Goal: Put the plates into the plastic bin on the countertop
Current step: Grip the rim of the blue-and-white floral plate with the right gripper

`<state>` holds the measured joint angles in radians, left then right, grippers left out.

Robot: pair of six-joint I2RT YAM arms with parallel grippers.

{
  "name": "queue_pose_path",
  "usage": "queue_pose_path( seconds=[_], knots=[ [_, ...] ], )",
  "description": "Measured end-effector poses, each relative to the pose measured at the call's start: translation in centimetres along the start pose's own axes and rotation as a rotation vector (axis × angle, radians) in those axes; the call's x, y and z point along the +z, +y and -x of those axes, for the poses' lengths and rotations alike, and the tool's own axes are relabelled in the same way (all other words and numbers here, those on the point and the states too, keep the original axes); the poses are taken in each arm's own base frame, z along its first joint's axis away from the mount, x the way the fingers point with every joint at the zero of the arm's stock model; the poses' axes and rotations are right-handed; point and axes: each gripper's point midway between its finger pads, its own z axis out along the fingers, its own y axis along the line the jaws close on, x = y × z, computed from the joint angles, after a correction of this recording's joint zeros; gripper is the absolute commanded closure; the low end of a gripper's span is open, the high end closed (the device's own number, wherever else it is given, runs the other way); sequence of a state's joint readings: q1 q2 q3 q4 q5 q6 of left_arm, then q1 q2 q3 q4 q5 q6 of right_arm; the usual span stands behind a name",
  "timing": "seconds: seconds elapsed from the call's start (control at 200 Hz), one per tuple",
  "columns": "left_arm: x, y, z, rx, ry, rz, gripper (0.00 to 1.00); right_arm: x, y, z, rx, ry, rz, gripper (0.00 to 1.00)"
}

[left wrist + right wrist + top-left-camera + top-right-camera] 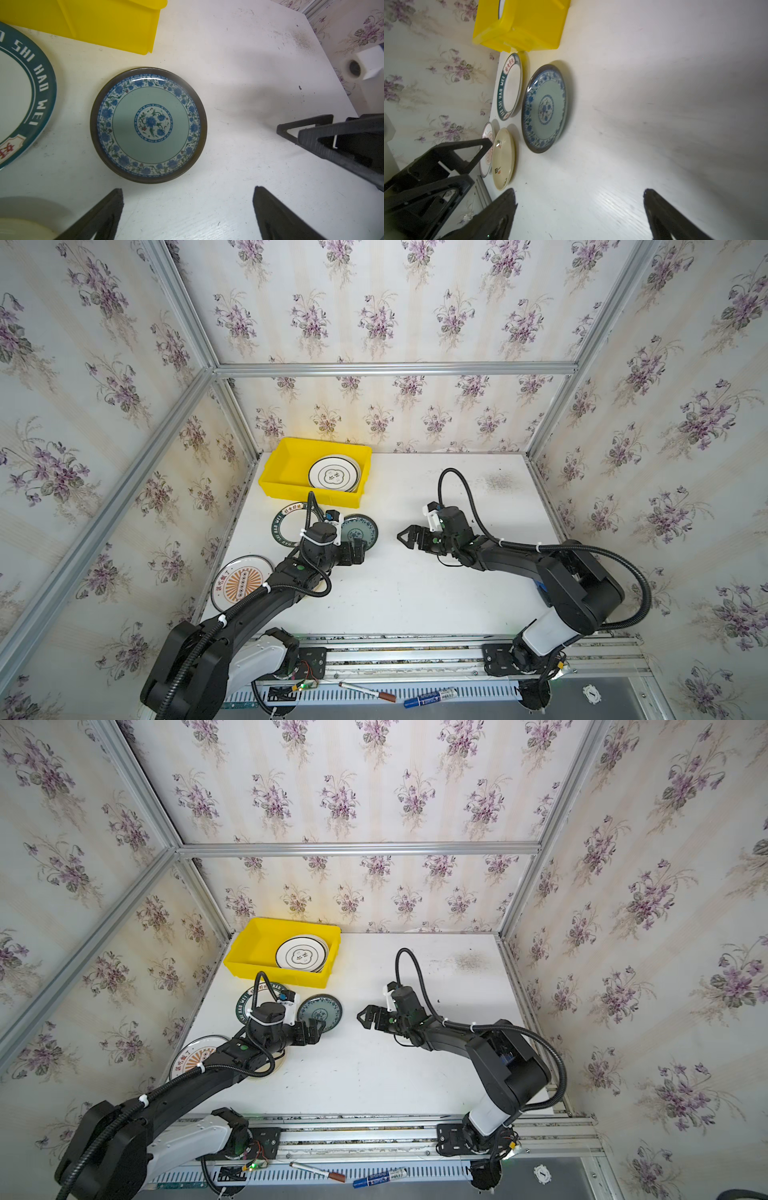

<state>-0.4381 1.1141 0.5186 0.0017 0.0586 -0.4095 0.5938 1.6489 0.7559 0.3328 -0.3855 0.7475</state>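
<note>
Left hand (pixel 188 189): fingers wide apart, empty, poised beside the teal plate (pixel 148 124), holding still. Right hand (pixel 405 537): apart, empty, farther from the bin (pixel 291 491). Teal plate: flat on the table (pixel 415 593), just outside the bin; stacked plates (pixel 334 475) fill one end.

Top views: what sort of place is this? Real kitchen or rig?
Most likely a robot test cell dressed as a home, not a real kitchen: floral wallpaper panels sit in a bare aluminium frame, and left arm and right arm mount on a rail at the countertop's front edge.
</note>
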Motion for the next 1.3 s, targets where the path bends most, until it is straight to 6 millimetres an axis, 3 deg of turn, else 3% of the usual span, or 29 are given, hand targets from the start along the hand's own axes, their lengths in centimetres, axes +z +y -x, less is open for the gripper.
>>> queue_pose_path(
  seconds=[0.11, 0.425, 0.6, 0.84, 1.064, 1.304],
  knots=[
    [0.1, 0.0, -0.1, -0.002, -0.005, -0.005, 0.00, 1.8, 1.0, 0.3, -0.004, -0.012, 0.036, 0.05],
    [0.0, -0.3, -0.3, -0.021, -0.004, -0.028, 0.00, 5.1, 0.9, -0.1, 0.053, -0.023, 0.074, 0.11],
    [-0.2, -0.5, 0.0, -0.028, -0.017, -0.039, 0.00, 6.8, 2.0, 0.3, 0.039, -0.025, 0.091, 0.23],
    [0.2, -0.4, -0.3, -0.043, -0.003, -0.033, 0.00, 8.6, 1.0, 0.6, 0.091, -0.028, 0.066, 0.39],
    [0.1, -0.5, -0.2, -0.042, -0.008, -0.036, 0.00, 9.9, 1.5, 0.8, 0.087, -0.020, 0.072, 0.56],
    [-0.2, -0.6, 0.2, -0.041, -0.025, -0.038, 0.00, 10.9, 1.2, 0.4, 0.091, 0.000, 0.057, 0.61]
  ],
)
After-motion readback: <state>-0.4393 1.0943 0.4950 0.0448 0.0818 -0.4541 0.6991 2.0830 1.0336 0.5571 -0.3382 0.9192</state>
